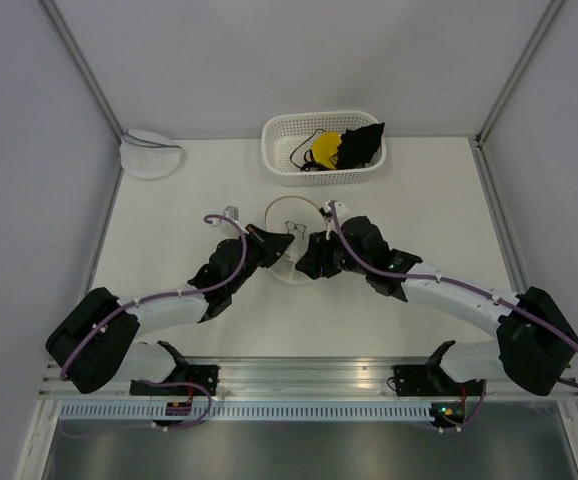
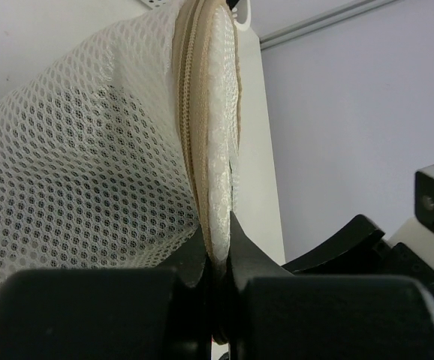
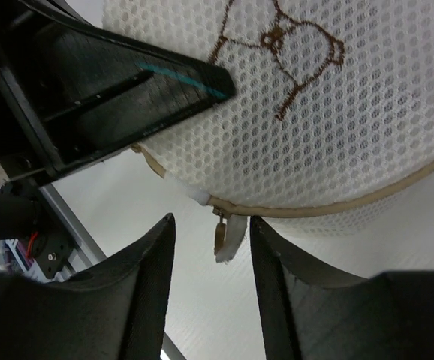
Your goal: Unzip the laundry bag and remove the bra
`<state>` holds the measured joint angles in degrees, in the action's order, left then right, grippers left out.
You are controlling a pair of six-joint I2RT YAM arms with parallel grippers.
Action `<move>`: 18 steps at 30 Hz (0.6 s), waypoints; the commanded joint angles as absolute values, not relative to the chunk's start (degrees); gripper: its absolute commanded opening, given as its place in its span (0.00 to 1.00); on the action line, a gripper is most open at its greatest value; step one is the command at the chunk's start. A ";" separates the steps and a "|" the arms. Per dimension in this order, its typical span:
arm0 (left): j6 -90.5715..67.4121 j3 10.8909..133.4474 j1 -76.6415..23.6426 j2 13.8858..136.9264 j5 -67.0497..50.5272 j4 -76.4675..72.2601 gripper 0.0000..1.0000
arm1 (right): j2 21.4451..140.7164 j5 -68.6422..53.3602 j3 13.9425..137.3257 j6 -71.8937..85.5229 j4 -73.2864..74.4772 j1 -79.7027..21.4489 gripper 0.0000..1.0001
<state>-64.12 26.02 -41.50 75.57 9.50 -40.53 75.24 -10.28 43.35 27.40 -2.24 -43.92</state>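
The laundry bag (image 1: pixel 287 215), a round white mesh pouch with a tan rim, sits mid-table between both arms. My left gripper (image 2: pixel 221 241) is shut on its tan zipper rim (image 2: pixel 191 150), and the same gripper (image 1: pixel 281 245) shows at the bag's left in the top view. My right gripper (image 3: pixel 212 222) stands open, one finger on each side of the small zipper pull (image 3: pixel 220 232) and its white tab, touching neither. That gripper (image 1: pixel 314 258) is at the bag's near right edge. A black bra (image 1: pixel 361 145) with thin straps lies in the basket. The bag's inside is hidden.
A white basket (image 1: pixel 274 150) at the back holds a yellow round item (image 1: pixel 325 150) beside the black fabric. Another white dome pouch with a grey-blue rim (image 1: pixel 151 152) lies at the back left corner. Grey walls close in the table on three sides.
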 commanded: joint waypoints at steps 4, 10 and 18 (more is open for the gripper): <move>-67.15 28.21 -42.27 77.25 9.32 -42.36 0.02 | 77.25 -9.85 47.28 28.30 -4.58 -44.56 0.37; -66.27 27.95 -42.36 76.38 8.88 -42.01 0.02 | 78.93 -7.21 48.52 27.25 -0.18 -44.56 0.12; -60.32 28.48 -42.10 74.45 5.63 -38.59 0.02 | 76.91 2.17 49.57 23.82 12.37 -44.65 0.07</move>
